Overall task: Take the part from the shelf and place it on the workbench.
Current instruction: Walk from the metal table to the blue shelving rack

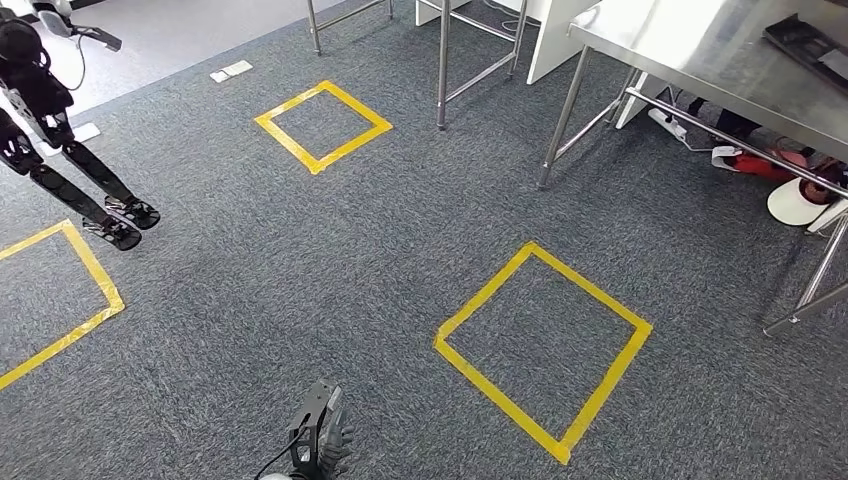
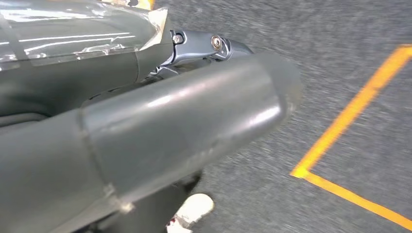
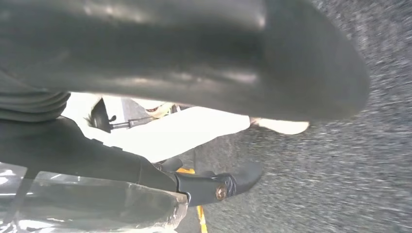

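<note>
This was a robotics lab or test hall. Grey carpet (image 1: 300, 260) covered the floor, marked with squares of yellow tape (image 1: 542, 350), another (image 1: 322, 125) farther off and a third (image 1: 60, 300) at the left, like standing spots. A second humanoid robot (image 1: 45, 120), dark-legged, stood at the far left beside its square. A steel counter (image 1: 700, 50) on thin metal legs stood at the upper right, with a dark tray (image 1: 805, 45) on it and cables, a power strip (image 1: 668, 122) and red and white things beneath. More metal frame legs (image 1: 445, 60) and a white cabinet (image 1: 555, 40) stood at the top.
</note>
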`<state>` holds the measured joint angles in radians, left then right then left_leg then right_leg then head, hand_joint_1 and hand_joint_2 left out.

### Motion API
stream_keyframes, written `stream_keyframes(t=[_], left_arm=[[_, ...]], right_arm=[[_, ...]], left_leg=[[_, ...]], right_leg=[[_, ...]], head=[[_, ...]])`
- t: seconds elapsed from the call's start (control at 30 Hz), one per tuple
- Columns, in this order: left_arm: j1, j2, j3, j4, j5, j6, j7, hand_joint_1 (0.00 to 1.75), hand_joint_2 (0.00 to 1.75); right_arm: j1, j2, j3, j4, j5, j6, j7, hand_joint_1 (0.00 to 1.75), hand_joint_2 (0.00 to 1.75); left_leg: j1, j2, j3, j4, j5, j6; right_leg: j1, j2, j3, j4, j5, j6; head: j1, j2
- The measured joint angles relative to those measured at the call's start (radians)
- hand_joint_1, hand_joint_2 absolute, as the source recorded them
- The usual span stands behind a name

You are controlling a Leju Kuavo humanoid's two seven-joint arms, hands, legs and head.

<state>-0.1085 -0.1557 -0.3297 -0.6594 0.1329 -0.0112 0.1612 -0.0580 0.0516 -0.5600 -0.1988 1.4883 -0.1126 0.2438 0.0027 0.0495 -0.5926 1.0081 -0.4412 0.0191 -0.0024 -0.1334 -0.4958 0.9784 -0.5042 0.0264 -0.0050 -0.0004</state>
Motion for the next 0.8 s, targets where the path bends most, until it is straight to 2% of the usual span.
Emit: stream_keyframes(t=[0.03,0.1,0.13,0.17,0.2,0.23,0.27,0.3,0.33,0.37,0.4,0.43,0.47,0.5,0.53,0.57,0.6,0.63,0.67,0.7,0.73,0.77,0.8], left_arm=[[0.001,0.0,-0.004,0.001,-0.016,0.002,0.011,0.0,0.0],[-0.006,0.002,-0.019,0.006,-0.07,0.003,0.028,0.0,0.0],[-0.012,0.003,-0.032,0.011,-0.108,0.003,0.035,0.0,0.0],[-0.017,0.004,-0.047,0.016,-0.144,0.004,0.042,0.0,0.0],[-0.02,0.006,-0.062,0.021,-0.173,0.006,0.048,0.0,0.0],[-0.021,0.008,-0.074,0.026,-0.194,0.007,0.052,0.0,0.0],[-0.021,0.01,-0.081,0.031,-0.208,0.008,0.056,0.0,0.0],[-0.021,0.012,-0.085,0.035,-0.224,0.008,0.059,0.0,0.0],[-0.021,0.014,-0.086,0.037,-0.243,0.006,0.061,0.0,0.0],[-0.023,0.015,-0.087,0.04,-0.265,0.001,0.062,0.0,0.0],[-0.024,0.017,-0.087,0.043,-0.286,-0.008,0.061,0.0,0.0],[-0.026,0.019,-0.086,0.048,-0.304,-0.02,0.056,0.0,0.0],[-0.029,0.022,-0.086,0.054,-0.319,-0.033,0.05,0.0,0.0],[-0.031,0.026,-0.086,0.063,-0.328,-0.045,0.043,0.0,0.0],[-0.033,0.029,-0.085,0.071,-0.336,-0.054,0.036,0.0,0.0],[-0.036,0.032,-0.084,0.081,-0.344,-0.062,0.03,0.0,0.0],[-0.041,0.034,-0.083,0.09,-0.352,-0.067,0.025,0.0,0.0],[-0.047,0.036,-0.081,0.1,-0.362,-0.072,0.021,0.0,0.0],[-0.053,0.036,-0.08,0.109,-0.372,-0.074,0.017,0.0,0.0],[-0.058,0.036,-0.077,0.119,-0.38,-0.072,0.017,0.0,0.0],[-0.061,0.036,-0.072,0.129,-0.387,-0.067,0.02,0.0,0.0],[-0.061,0.036,-0.065,0.139,-0.391,-0.06,0.026,0.0,0.0],[-0.062,0.036,-0.056,0.148,-0.394,-0.053,0.033,0.0,0.0]], right_arm=[[-0.002,0.0,0.0,0.0,-0.003,-0.001,-0.006,0.0,0.0],[-0.004,0.001,-0.002,0.0,-0.019,0.003,-0.018,0.0,0.0],[-0.004,0.001,-0.006,0.0,-0.031,0.012,-0.021,0.0,0.0],[-0.004,0.0,-0.012,0.0,-0.044,0.023,-0.022,0.0,0.0],[-0.004,-0.002,-0.02,0.0,-0.056,0.034,-0.023,0.0,0.0],[-0.004,-0.005,-0.027,0.0,-0.067,0.045,-0.023,0.0,0.0],[-0.005,-0.008,-0.035,0.0,-0.077,0.053,-0.022,0.0,0.0],[-0.005,-0.011,-0.043,0.0,-0.085,0.059,-0.019,0.0,0.0],[-0.005,-0.014,-0.051,0.0,-0.089,0.065,-0.013,0.0,0.0],[-0.005,-0.017,-0.058,0.0,-0.089,0.072,-0.006,0.0,0.0],[-0.004,-0.02,-0.062,0.0,-0.083,0.078,0.0,0.0,0.0],[-0.003,-0.023,-0.064,0.001,-0.076,0.086,0.004,0.0,0.0],[-0.003,-0.025,-0.064,0.001,-0.071,0.093,0.006,0.0,0.0],[-0.003,-0.027,-0.064,0.001,-0.068,0.098,0.005,0.0,0.0],[-0.005,-0.028,-0.065,0.001,-0.064,0.103,0.004,0.0,0.0],[-0.005,-0.03,-0.065,0.001,-0.062,0.107,0.002,0.0,0.0],[-0.004,-0.03,-0.065,0.001,-0.059,0.112,0.0,0.0,0.0],[-0.003,-0.031,-0.065,0.001,-0.055,0.117,-0.002,0.0,0.0],[-0.001,-0.032,-0.065,0.001,-0.051,0.123,-0.001,0.0,0.0],[0.001,-0.032,-0.065,0.001,-0.046,0.127,0.003,0.0,0.0],[0.001,-0.033,-0.064,0.001,-0.04,0.13,0.01,0.0,0.0],[0.001,-0.033,-0.064,0.001,-0.034,0.133,0.019,0.0,0.0],[0.0,-0.032,-0.063,0.001,-0.029,0.134,0.028,0.0,0.0]], left_leg=[[-0.001,-0.012,0.0,-0.005,0.004,0.009],[0.002,-0.036,0.0,-0.016,0.016,0.028],[0.003,-0.049,-0.003,-0.018,0.02,0.034],[0.004,-0.064,-0.006,-0.018,0.022,0.037],[0.003,-0.079,-0.008,-0.018,0.023,0.038],[0.003,-0.095,-0.008,-0.017,0.024,0.038],[0.003,-0.11,-0.008,-0.017,0.025,0.037],[0.003,-0.125,-0.008,-0.016,0.026,0.036],[0.003,-0.14,-0.008,-0.015,0.027,0.033],[0.001,-0.154,-0.009,-0.012,0.027,0.03],[0.0,-0.166,-0.013,-0.01,0.029,0.025],[-0.001,-0.177,-0.017,-0.008,0.031,0.02],[-0.002,-0.187,-0.021,-0.008,0.034,0.013],[-0.001,-0.195,-0.025,-0.009,0.037,0.007],[-0.001,-0.185,-0.03,-0.005,0.035,0.002],[-0.001,-0.159,-0.038,0.011,0.024,-0.004],[-0.002,-0.126,-0.055,0.047,0.0,-0.009],[-0.001,-0.089,-0.08,0.102,-0.033,-0.013],[0.002,-0.068,-0.112,0.171,-0.068,-0.017],[0.005,-0.06,-0.142,0.237,-0.096,-0.021],[0.009,-0.055,-0.161,0.279,-0.109,-0.024],[0.013,-0.052,-0.161,0.286,-0.104,-0.027],[0.016,-0.045,-0.14,0.252,-0.082,-0.029]], right_leg=[[-0.002,0.009,-0.001,0.005,-0.005,0.006],[-0.009,0.064,-0.029,0.068,-0.042,0.01],[-0.013,0.099,-0.059,0.132,-0.072,0.009],[-0.013,0.119,-0.095,0.206,-0.103,0.008],[-0.013,0.126,-0.125,0.267,-0.123,0.01],[-0.013,0.129,-0.143,0.3,-0.129,0.016],[-0.014,0.131,-0.14,0.289,-0.115,0.024],[-0.015,0.135,-0.117,0.238,-0.087,0.033],[-0.019,0.153,-0.084,0.162,-0.052,0.041],[-0.022,0.178,-0.055,0.09,-0.023,0.044],[-0.024,0.197,-0.035,0.039,-0.004,0.042],[-0.024,0.212,-0.026,0.014,0.005,0.035],[-0.02,0.21,-0.025,0.011,0.006,0.026],[-0.021,0.197,-0.023,0.011,0.009,0.017],[-0.023,0.187,-0.021,0.009,0.012,0.009],[-0.026,0.175,-0.019,0.007,0.015,0.001],[-0.029,0.16,-0.018,0.005,0.017,-0.009],[-0.028,0.145,-0.017,0.004,0.017,-0.017],[-0.025,0.128,-0.017,0.004,0.015,-0.023],[-0.022,0.111,-0.017,0.004,0.014,-0.027],[-0.021,0.095,-0.017,0.004,0.013,-0.028],[-0.021,0.081,-0.016,0.004,0.012,-0.028],[-0.021,0.068,-0.015,0.004,0.011,-0.027]], head=[[0.0,0.0],[0.001,0.0],[0.003,0.0],[0.003,0.0],[0.004,0.0],[0.004,0.0],[0.004,0.0],[0.004,0.0],[0.005,0.0],[0.005,0.0],[0.006,0.0],[0.006,0.0],[0.006,0.0],[0.005,0.0],[0.005,0.0],[0.003,0.0],[0.0,0.0],[-0.003,0.0],[-0.005,0.0],[-0.005,0.0],[-0.005,0.0],[-0.006,0.0],[-0.006,0.0]])
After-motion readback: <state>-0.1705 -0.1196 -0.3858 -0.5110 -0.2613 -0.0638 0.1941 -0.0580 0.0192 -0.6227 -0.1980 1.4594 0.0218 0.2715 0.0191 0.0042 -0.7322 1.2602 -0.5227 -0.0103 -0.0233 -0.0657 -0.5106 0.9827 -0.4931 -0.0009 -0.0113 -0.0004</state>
